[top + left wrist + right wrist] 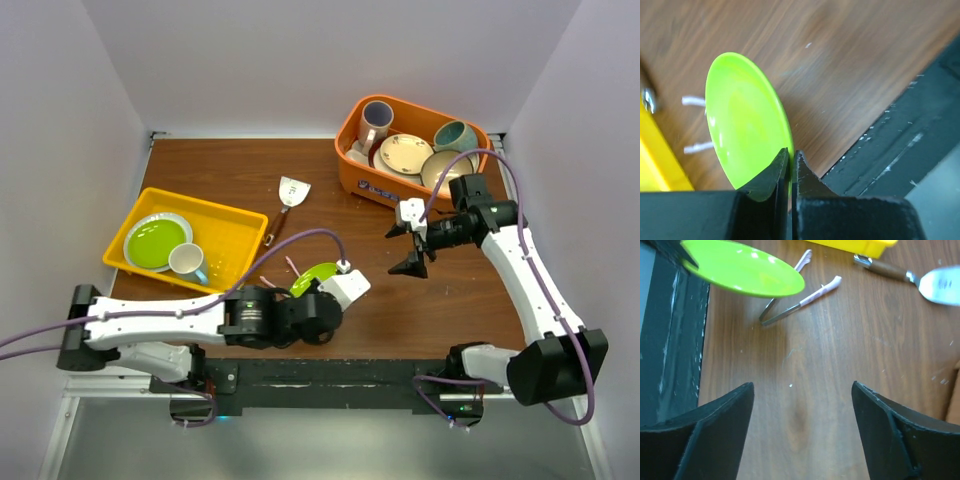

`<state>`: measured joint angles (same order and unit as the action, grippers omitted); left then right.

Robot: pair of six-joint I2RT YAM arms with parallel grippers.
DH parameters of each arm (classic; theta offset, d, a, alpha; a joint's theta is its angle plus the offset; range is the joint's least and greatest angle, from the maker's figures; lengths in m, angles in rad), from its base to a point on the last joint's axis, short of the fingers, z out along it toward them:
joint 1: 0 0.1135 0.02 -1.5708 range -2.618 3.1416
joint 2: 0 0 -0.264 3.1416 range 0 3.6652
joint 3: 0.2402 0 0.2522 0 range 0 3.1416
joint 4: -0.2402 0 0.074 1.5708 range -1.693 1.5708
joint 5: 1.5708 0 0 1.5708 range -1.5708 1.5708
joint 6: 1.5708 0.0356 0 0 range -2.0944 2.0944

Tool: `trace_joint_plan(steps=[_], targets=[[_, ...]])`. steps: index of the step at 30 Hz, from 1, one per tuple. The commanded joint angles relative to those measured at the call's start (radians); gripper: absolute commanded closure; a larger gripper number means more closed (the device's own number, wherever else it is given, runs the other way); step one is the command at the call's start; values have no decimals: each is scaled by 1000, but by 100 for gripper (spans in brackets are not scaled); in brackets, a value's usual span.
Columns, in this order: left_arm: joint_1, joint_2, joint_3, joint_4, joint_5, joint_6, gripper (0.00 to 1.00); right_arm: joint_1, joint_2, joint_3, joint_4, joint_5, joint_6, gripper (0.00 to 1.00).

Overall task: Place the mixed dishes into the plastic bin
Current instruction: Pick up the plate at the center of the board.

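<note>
Left gripper (791,156) pinches the green plate (742,125); right gripper (405,250) spread, empty. It hangs seven o'clock of the bin (362,182).

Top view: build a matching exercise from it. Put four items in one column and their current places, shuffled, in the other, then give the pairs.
Items
1. all-green plate
2. white mug
3. lavender mug
4. metal spatula

Places
A. inside the orange bin
B. lying on the bare table, between tray and bin
C. pinched by its rim in the left gripper
D. inside the yellow tray

Pairs: 1-C, 2-D, 3-A, 4-B
</note>
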<state>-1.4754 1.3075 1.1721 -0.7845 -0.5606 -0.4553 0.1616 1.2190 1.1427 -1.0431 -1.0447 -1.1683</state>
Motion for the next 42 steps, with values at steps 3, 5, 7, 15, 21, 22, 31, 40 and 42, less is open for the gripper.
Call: trace_joint_plan(steps=[3, 5, 7, 15, 21, 22, 31, 40, 42], targets=[[35, -188, -129, 320, 207, 444, 100, 1, 77, 169, -412, -51, -493, 10], [81, -218, -166, 361, 270, 539, 100, 24, 71, 175, -413, -29, -502, 7], [128, -238, -199, 392, 401, 639, 100, 58, 53, 175, -407, -5, -514, 5], [176, -287, -284, 445, 590, 900, 100, 292, -18, 115, -172, 78, -274, 4], [194, -333, -337, 499, 642, 942, 100, 391, 13, 94, -139, 106, -209, 8], [199, -340, -348, 511, 645, 951, 100, 400, 16, 94, -144, 112, -209, 11], [242, -395, -420, 584, 719, 958, 100, 493, 19, 68, -94, 192, -140, 35], [297, -442, -463, 643, 788, 942, 100, 546, 45, 80, -89, 250, -116, 61], [308, -455, -476, 659, 800, 934, 100, 552, 48, 84, -89, 259, -111, 65]])
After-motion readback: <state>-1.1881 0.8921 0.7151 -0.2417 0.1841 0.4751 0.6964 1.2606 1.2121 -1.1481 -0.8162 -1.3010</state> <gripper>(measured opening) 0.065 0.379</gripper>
